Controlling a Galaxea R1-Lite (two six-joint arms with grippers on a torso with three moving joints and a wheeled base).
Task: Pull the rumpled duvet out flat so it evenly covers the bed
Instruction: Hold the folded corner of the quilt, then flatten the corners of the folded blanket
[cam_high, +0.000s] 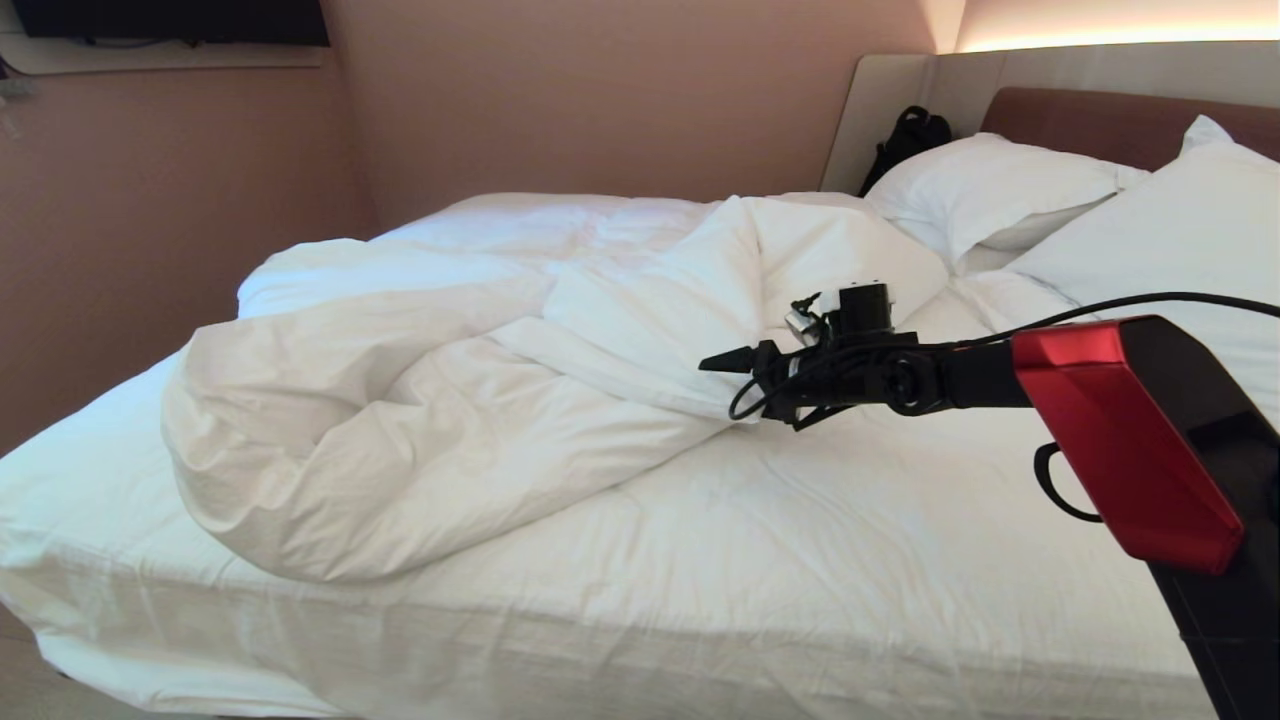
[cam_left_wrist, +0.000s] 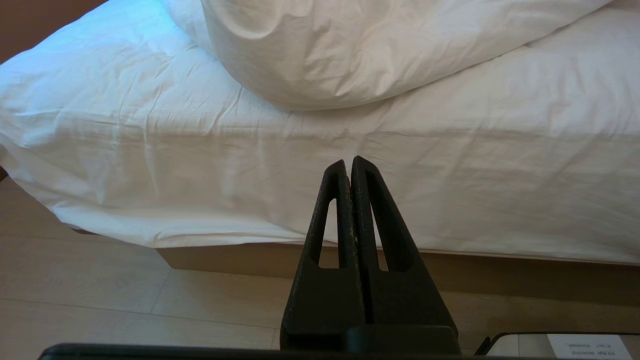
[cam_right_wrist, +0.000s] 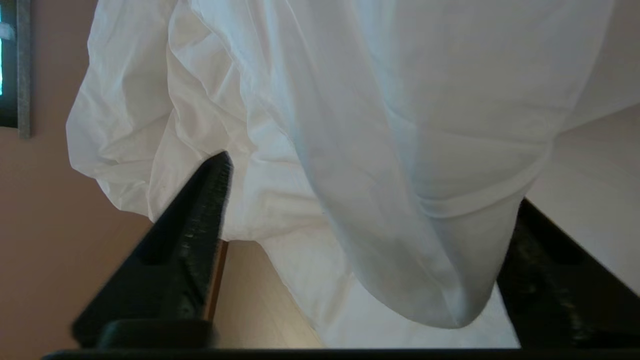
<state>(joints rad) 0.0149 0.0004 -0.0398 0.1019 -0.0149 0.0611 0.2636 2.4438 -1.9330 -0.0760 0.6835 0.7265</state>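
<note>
The rumpled duvet lies bunched in a thick heap over the left and far part of the bed, leaving the white sheet bare at the front and right. My right gripper reaches in from the right to the heap's near edge. In the right wrist view its jaws stand wide apart, and a hanging fold of the duvet sits between the fingers of the right gripper. My left gripper is shut and empty, held low over the floor and facing the side of the bed, below the duvet.
Two white pillows lean on the brown headboard at the far right. A black bag stands behind them. A pink wall runs along the bed's far and left sides. Pale floor lies before the plinth.
</note>
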